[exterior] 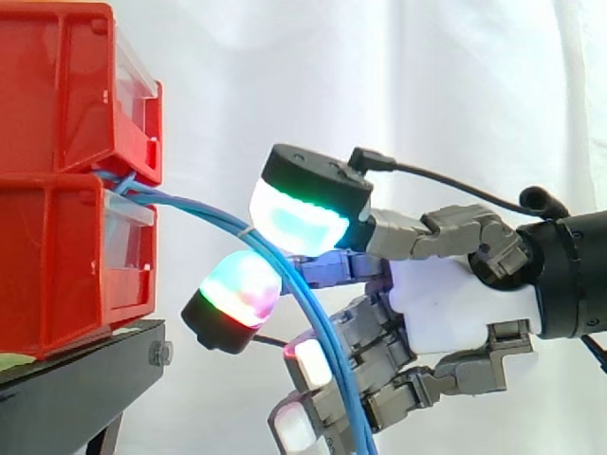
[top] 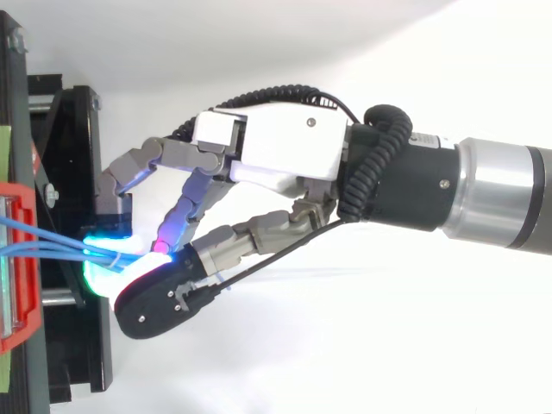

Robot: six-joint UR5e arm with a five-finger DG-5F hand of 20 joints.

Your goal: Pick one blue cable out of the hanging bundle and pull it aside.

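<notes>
Here the side view gives the height of things: two red bins (exterior: 57, 265) stand one upon the other on the black stand (exterior: 76, 389). The bundle of blue cables (exterior: 204, 207) comes out between them, bends over and hangs down to the lower edge. From above this fall is lost. Instead, the top view shows the cables running flat from the red rim towards the right, gathered by a small white tie (top: 113, 256). It also shows the white back of the robot hand (top: 285, 142) and the silver arm (top: 504, 198) behind it. A pale green strip (top: 3, 164) lies at that view's left edge; any writing on it is too small to read. The robot hand is closed around the bundle near the tie. One glowing pad (exterior: 239, 289) sits on the bins' side of the cables, and the other fingers curl on the opposite side. It seems to grip the whole bundle; whether one cable is separated I cannot tell.
</notes>
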